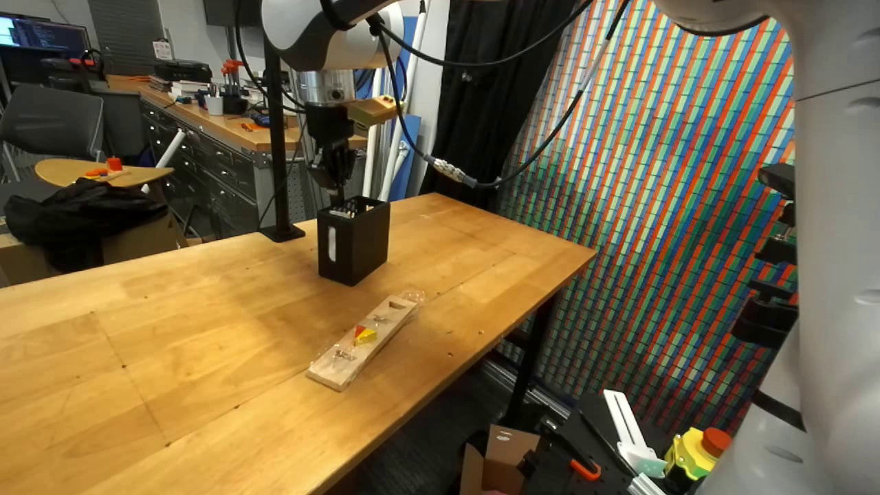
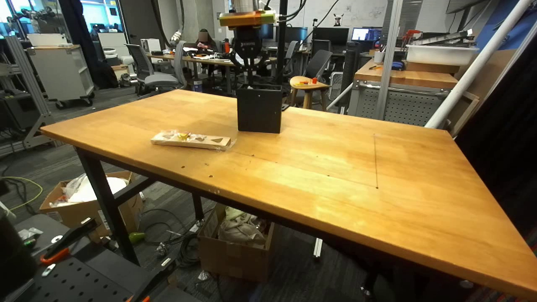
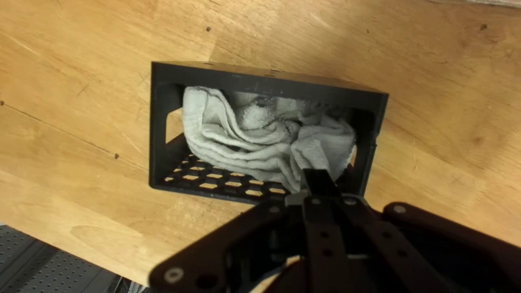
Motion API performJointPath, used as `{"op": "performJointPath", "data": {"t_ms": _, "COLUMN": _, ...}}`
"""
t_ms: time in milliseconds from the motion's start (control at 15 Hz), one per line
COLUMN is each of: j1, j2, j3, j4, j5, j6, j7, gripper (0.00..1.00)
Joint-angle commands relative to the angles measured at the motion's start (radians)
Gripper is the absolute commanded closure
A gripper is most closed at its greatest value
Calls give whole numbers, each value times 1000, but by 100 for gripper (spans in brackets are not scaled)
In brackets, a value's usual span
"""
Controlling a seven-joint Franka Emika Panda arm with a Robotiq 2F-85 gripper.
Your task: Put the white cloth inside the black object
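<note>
One worktop (image 2: 361, 147), wood, in both exterior views. Black post (image 1: 277, 151) stands on it at the edge. Stool (image 1: 63, 170) with small red and orange bits (image 1: 114, 164) on top: well apart from the worktop. Carton (image 2: 235, 260) with fabric (image 2: 243, 230) in it: below the worktop's edge, seen in an exterior view.

Box (image 2: 259, 110): upright on the worktop, mouth up. Wrist view gives me one long wall full of honeycomb holes; in an exterior view, white shows through a slot in a narrow side.

Cloth (image 3: 264, 152): inside the box, bunched in loose folds spanning most of the mouth's length. What I see of it lies within the walls, part of the holed wall showing beside it.

My jaws: fully closed, pointing down, tips at the box mouth toward one end of the cloth. Folds run right up to them in wrist view. Can't tell whether a pinch of cloth is caught between them, nor how far below the rim they reach.

Strip (image 1: 364, 349): flat on the worktop, near the box but apart, clear plastic (image 1: 414, 295) around it, cut-outs along its length. Yellow piece (image 1: 366, 337) and red piece (image 1: 359, 331) sit on it, side by side.
</note>
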Motion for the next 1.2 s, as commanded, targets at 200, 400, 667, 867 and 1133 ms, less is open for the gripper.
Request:
{"op": "performJointPath", "data": {"t_ms": 200, "j1": 20, "j2": -25, "j3": 3, "j4": -37, "j5": -12, "j6": 34, "j7": 55, "gripper": 100}}
{"op": "performJointPath", "data": {"t_ms": 400, "j1": 20, "j2": -23, "j3": 2, "j4": -44, "j5": -9, "j6": 41, "j7": 59, "gripper": 100}}
{"op": "performJointPath", "data": {"t_ms": 667, "j1": 14, "j2": -16, "j3": 1, "j4": -40, "j5": -3, "j6": 37, "j7": 55, "gripper": 100}}
{"op": "performJointPath", "data": {"t_ms": 867, "j1": 4, "j2": -5, "j3": 3, "j4": -32, "j5": 9, "j6": 31, "j7": 42, "gripper": 100}}
{"op": "performJointPath", "data": {"t_ms": 1133, "j1": -9, "j2": 17, "j3": 6, "j4": -11, "j5": 24, "j6": 18, "j7": 22, "gripper": 100}}
